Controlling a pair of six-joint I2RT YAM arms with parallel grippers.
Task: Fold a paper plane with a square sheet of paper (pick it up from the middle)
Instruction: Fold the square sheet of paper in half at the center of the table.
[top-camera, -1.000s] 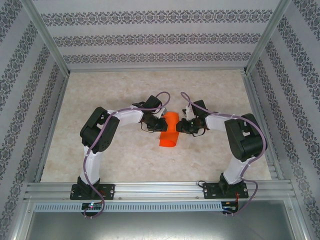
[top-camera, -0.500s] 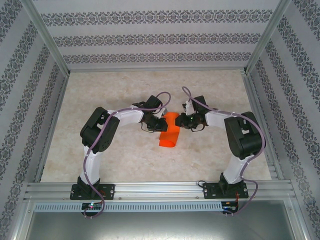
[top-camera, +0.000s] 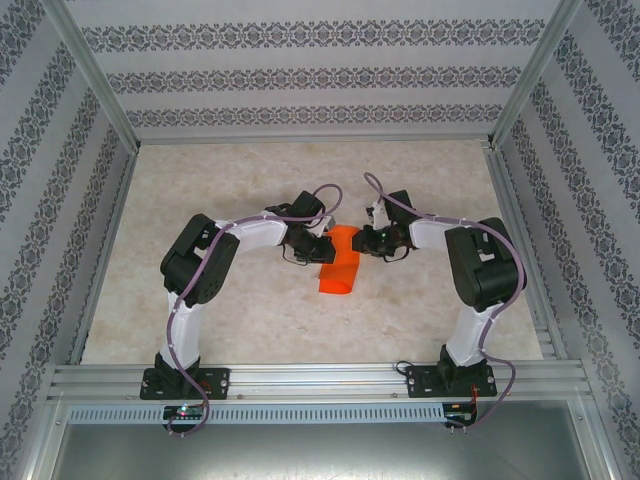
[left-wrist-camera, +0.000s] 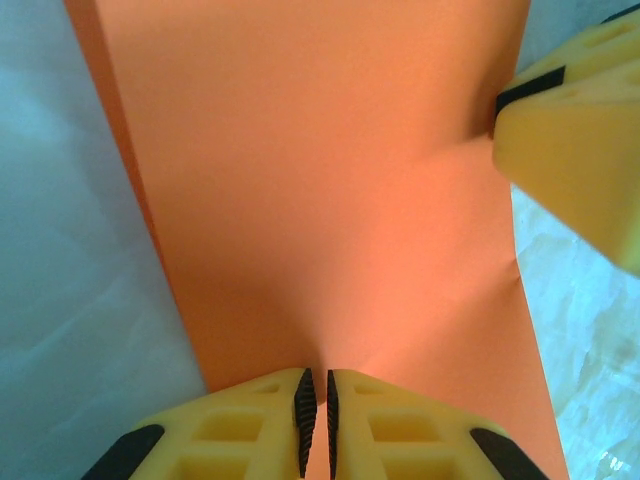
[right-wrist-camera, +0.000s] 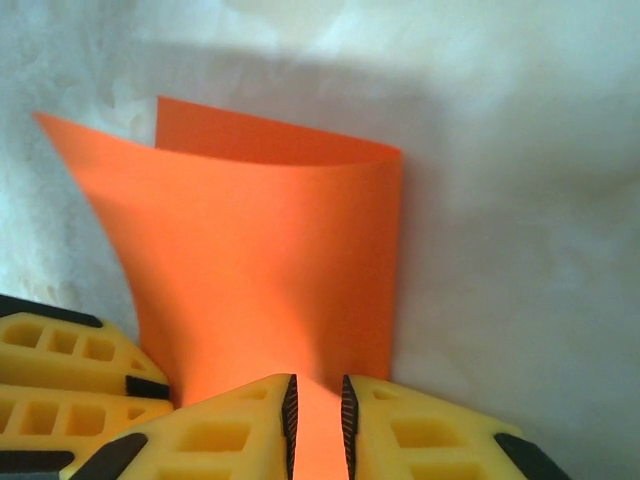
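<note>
Two robot arms meet over the middle of a pale, marbled counter (top-camera: 230, 190), both pressing on the square sheet of paper (top-camera: 338, 265). The bright orange-red sheet is bent over on itself in a loose curl rather than lying flat. From the overhead camera the paper sits between the two wrists at the centre of the counter, its rounded end toward the arm bases. The left fingers (top-camera: 322, 250) come at it from the left and the right fingers (top-camera: 360, 243) from the right, both at the sheet's far half. Whether the paper hangs clear of the counter or rests on it cannot be told.

On the left wrist camera, the left fingers (left-wrist-camera: 317, 405) are drawn almost together, their dark ribbed pads a sliver apart. Their tips press down on the paper, and a soft crease runs from there up into the sheet. At the upper right of that view, one yellow finger of the other arm touches the paper's right-hand edge.

On the right wrist camera, the right fingers (right-wrist-camera: 317, 425) are closed to a narrow slot, with orange paper filling it from pad to pad. Beyond them the sheet sweeps up in a curve, a second layer showing behind its top edge. The left arm's yellow fingers lie just beside it at lower left. Patterned walls (top-camera: 320, 80) enclose the counter.
</note>
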